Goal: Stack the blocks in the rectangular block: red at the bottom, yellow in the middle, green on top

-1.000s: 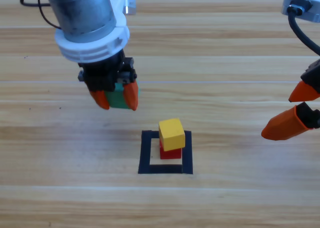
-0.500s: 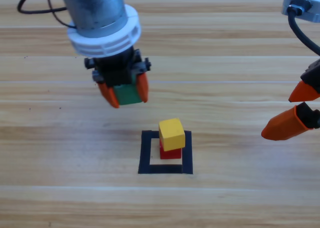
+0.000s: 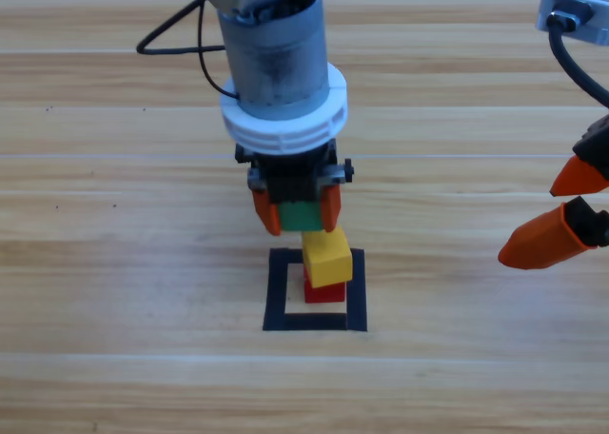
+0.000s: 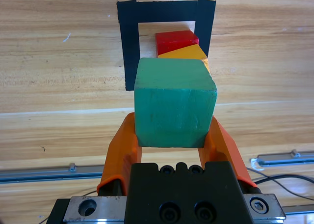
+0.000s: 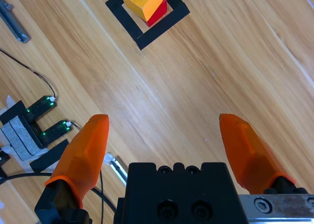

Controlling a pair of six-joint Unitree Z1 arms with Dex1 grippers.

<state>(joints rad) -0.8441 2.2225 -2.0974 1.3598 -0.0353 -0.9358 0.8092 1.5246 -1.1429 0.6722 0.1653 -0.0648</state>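
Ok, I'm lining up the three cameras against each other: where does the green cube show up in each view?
High view: the green cube is just above centre, clamped in the left gripper, right behind the yellow cube.
Left wrist view: green cube fills the centre, between the orange jaws.
Right wrist view: not in it.
Shared landmark: the black tape square holding the yellow-on-red stack appears in all three.

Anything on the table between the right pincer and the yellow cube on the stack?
Nothing: bare wood runs from the right pincer to the yellow cube and the black tape square around the stack, clearest in the right wrist view.
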